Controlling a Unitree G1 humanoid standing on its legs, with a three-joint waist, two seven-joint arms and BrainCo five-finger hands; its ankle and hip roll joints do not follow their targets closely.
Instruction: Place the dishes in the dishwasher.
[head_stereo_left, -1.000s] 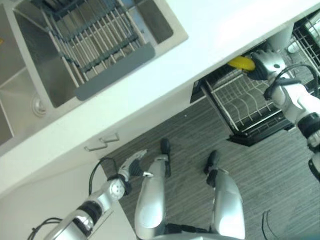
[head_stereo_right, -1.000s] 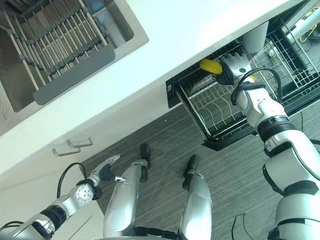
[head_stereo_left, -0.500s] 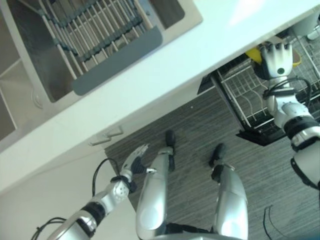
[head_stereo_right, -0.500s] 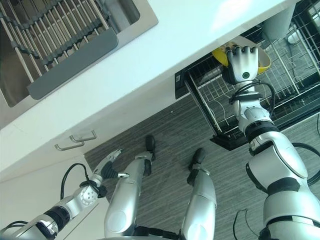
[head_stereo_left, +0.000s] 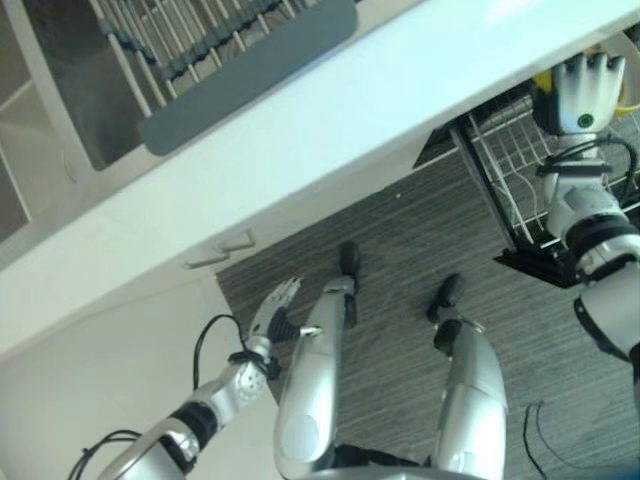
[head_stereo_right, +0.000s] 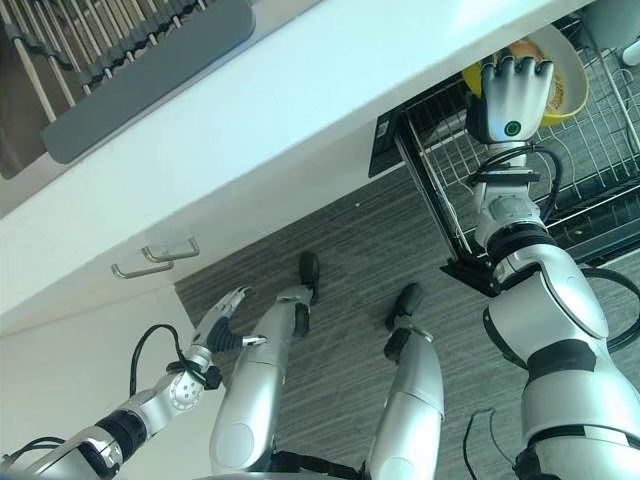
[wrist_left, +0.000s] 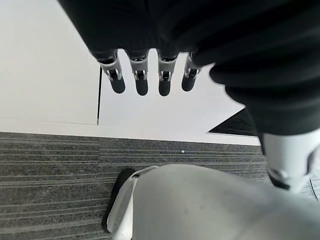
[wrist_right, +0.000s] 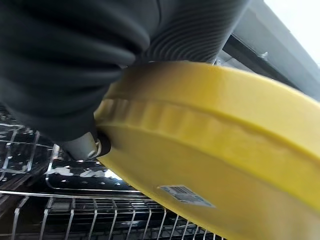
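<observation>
Right hand (head_stereo_right: 510, 95): raised over the pulled-out dishwasher rack (head_stereo_right: 600, 150), fingers curled over the rim of a yellow bowl (head_stereo_right: 568, 75), thumb against its underside in the right wrist view; the hand is clamped on the bowl. The bowl (wrist_right: 215, 150) is tilted, its ribbed outer wall and a small label on its base facing the wrist camera, and it hangs above the rack's white wires (wrist_right: 100, 210), apart from them.

Dishwasher rack: white wire basket, drawn out from under the kitchen counter, standing over the grey striped floor (head_stereo_right: 340, 250).

Left hand (head_stereo_right: 222, 318): low beside the white cabinet front (head_stereo_left: 90, 380), fingers (wrist_left: 141, 80) straight and spread apart, holding nothing; past them, in the left wrist view, white cabinet panels and the floor.

Kitchen counter: white top, running across the eye views above the cabinet's two bar handles (head_stereo_right: 155, 260).

Sink (head_stereo_left: 60, 90): steel, set into the kitchen counter on the robot's left, with a grey-framed drying rack (head_stereo_left: 240, 60) lying across it.
</observation>
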